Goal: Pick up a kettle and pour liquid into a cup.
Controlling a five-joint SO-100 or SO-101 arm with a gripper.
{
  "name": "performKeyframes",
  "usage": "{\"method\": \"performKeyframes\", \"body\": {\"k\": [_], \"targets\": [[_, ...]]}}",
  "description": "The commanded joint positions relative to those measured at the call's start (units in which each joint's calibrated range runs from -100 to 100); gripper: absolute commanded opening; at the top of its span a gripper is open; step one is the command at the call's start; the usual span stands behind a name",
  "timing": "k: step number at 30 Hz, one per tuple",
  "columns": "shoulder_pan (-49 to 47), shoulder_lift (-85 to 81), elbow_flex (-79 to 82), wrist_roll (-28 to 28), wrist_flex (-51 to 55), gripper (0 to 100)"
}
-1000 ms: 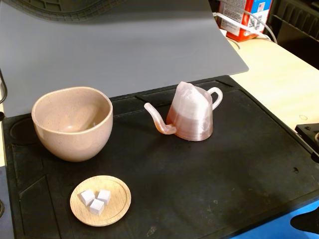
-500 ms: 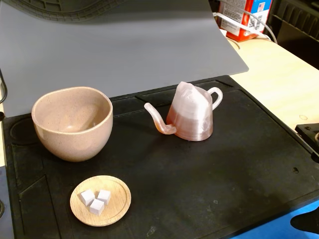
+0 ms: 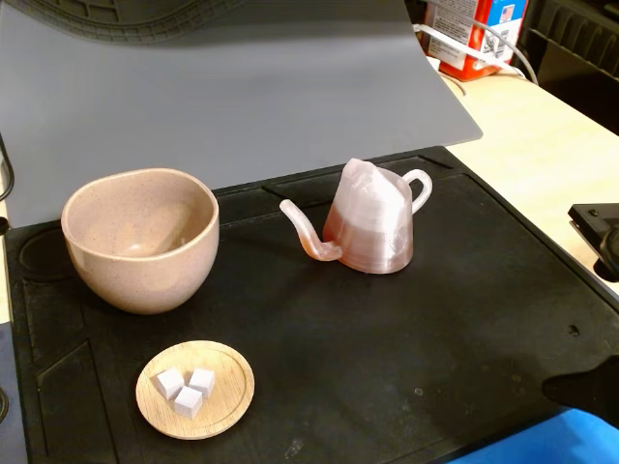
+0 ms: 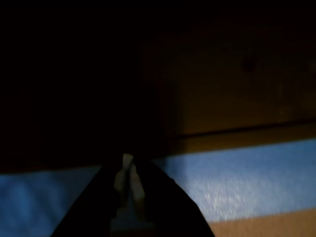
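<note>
The kettle stands upright on the black mat, right of centre in the fixed view, its spout pointing left toward the cup and its loop handle at the back right. Reddish-orange liquid tints its lower body and spout. The beige-pink cup stands at the left, upright, with no liquid visible inside. In the dark wrist view my gripper rises from the bottom edge with its fingers together and nothing between them, over a blue and wooden surface. Neither kettle nor cup shows there.
A small round wooden dish with three white cubes lies in front of the cup. Black arm parts sit at the mat's right edge. A grey sheet covers the back. A red-and-white container stands at the back right.
</note>
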Motion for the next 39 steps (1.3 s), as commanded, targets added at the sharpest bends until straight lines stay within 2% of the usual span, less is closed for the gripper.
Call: {"method": "performKeyframes", "body": {"k": [1,2,5,6,8,10,12,13,14,19,21,22,23,27,29,30,39], "targets": [[-0.3,8.1,0.2,0.3,-17.0,1],[-0.3,11.3,0.2,0.3,-26.1,1],[-0.1,19.3,0.2,0.4,-40.2,1],[0.2,23.1,-0.1,1.7,-45.1,1],[0.3,30.4,-0.5,8.4,-55.5,1],[0.3,34.5,-0.6,9.7,-61.3,1],[0.4,37.6,-0.9,9.7,-61.8,4],[0.4,38.6,-1.0,9.7,-61.8,13],[0.4,39.6,-1.0,9.7,-61.9,15],[0.5,52.9,-11.7,9.7,-63.6,16],[0.6,57.1,-12.3,10.3,-70.6,16],[3.9,62.0,-12.6,15.1,-77.8,16],[6.2,64.8,-14.1,16.5,-81.7,16],[6.3,77.5,-28.7,17.5,-83.0,16],[6.2,82.5,-32.4,22.1,-84.0,16],[6.2,85.1,-32.6,22.8,-88.9,16],[3.2,95.6,-41.5,23.4,-90.2,16]]}}
